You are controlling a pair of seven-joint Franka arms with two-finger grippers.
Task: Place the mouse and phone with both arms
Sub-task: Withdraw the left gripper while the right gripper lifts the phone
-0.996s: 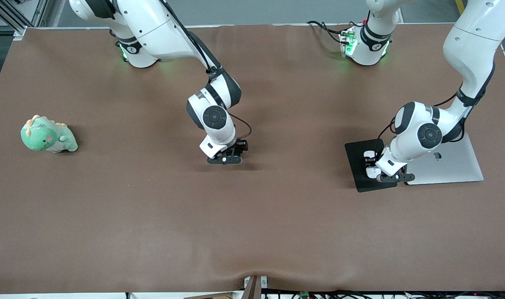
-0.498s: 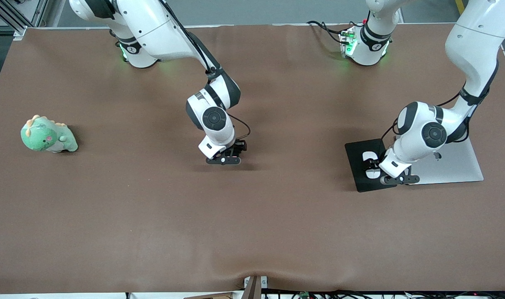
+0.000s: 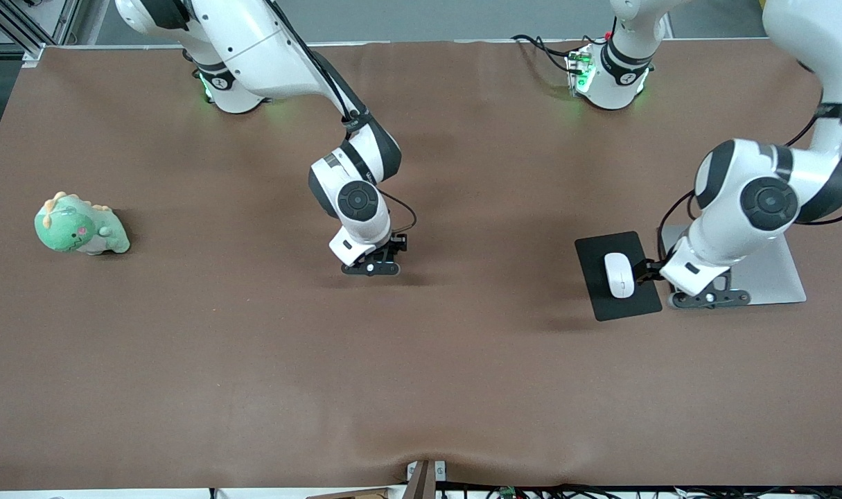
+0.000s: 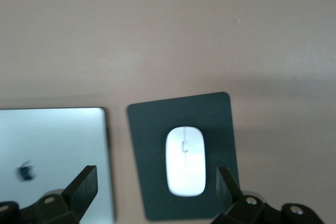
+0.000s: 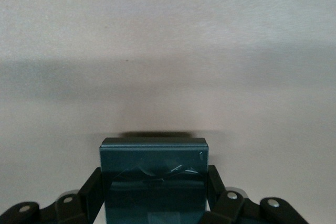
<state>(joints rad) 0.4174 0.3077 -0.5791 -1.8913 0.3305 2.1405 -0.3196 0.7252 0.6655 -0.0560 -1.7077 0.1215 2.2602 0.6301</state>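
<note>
Mouse [image 3: 619, 275] lay on mat [image 3: 594, 291], long axis toward the bases, bare counter [image 3: 421, 388] around.
Left claw [image 4: 157, 182] gaped above laptop [image 3: 781, 270]; right claw [image 5: 155, 187] clamped phone [image 5: 154, 177] mid-counter.

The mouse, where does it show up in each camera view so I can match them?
Front view: the mouse lies on the black mat, toward the left arm's end of the table.
Left wrist view: the mouse is on the same mat, between the open left gripper fingers.
Right wrist view: not in it.
Shared landmark: the silver laptop beside the mat.
</note>
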